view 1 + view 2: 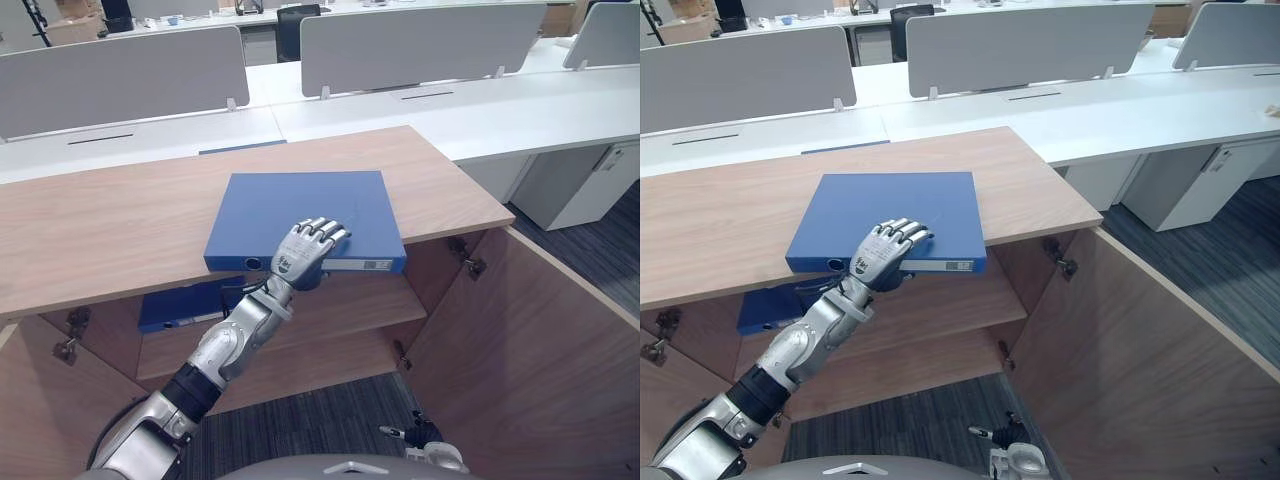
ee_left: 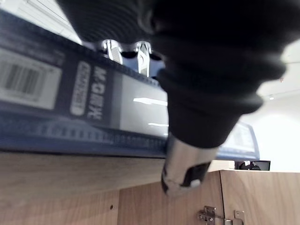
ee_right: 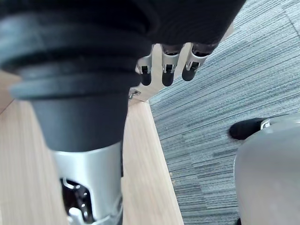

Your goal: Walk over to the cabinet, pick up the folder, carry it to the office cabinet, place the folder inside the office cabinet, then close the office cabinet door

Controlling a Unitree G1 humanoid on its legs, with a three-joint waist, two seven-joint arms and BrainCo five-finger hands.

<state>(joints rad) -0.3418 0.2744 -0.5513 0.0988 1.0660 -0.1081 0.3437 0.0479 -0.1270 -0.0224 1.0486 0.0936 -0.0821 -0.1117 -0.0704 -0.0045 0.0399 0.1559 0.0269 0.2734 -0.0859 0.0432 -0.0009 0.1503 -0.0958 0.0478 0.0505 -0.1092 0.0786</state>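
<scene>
Left eye view: a blue folder (image 1: 300, 205) lies flat on the cabinet's wooden surface (image 1: 110, 225), toward its right end. Its spine sits at the front edge, facing the robot. The left hand (image 1: 306, 254) is clamped on that spine near its middle. Its fingers (image 2: 140, 50) curl down onto the top cover, and in the left wrist view the thumb (image 2: 182, 172) reaches below the spine, against the wood beneath.

Under the surface the cabinet stands open. A second blue folder (image 1: 185, 305) lies flat on the inner shelf (image 1: 345, 318), at its left end. The right-hand cabinet door (image 1: 545, 345) is swung out wide toward the robot.

In the right wrist view the right hand (image 3: 164, 68) hangs low beside a wooden panel, above grey carpet (image 3: 234, 79). Its fingers are loose and only slightly bent, with nothing in them.

Behind the cabinet run white desks (image 1: 520, 110) with grey dividers (image 1: 420, 45).
</scene>
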